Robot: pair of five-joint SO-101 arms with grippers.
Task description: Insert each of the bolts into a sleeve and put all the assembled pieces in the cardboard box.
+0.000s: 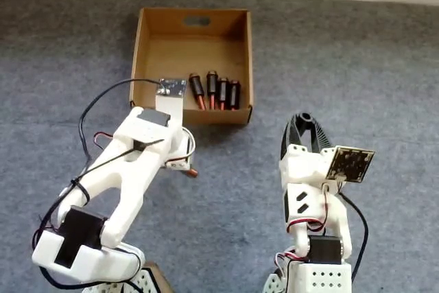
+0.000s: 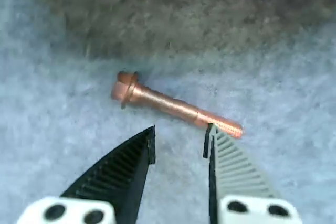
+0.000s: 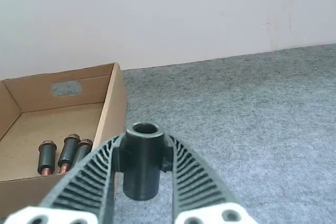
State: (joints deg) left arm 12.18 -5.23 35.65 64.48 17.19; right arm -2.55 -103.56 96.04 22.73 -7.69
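A copper bolt (image 2: 170, 104) lies flat on the grey carpet, just beyond the tips of my open left gripper (image 2: 180, 139). From above, its tip (image 1: 193, 172) peeks out beside the left arm, in front of the cardboard box (image 1: 140, 46). Inside the box, by its near wall, lie several assembled pieces (image 1: 215, 90), black sleeves with copper bolts through them. My right gripper (image 3: 143, 156) is shut on a black sleeve (image 3: 142, 160), held upright with its bore facing up. That gripper (image 1: 304, 128) stands to the right of the box.
Grey carpet (image 1: 357, 66) covers the whole work surface. A pale wall (image 3: 184, 14) rises behind the box. The box's far wall has a hand slot (image 1: 195, 20).
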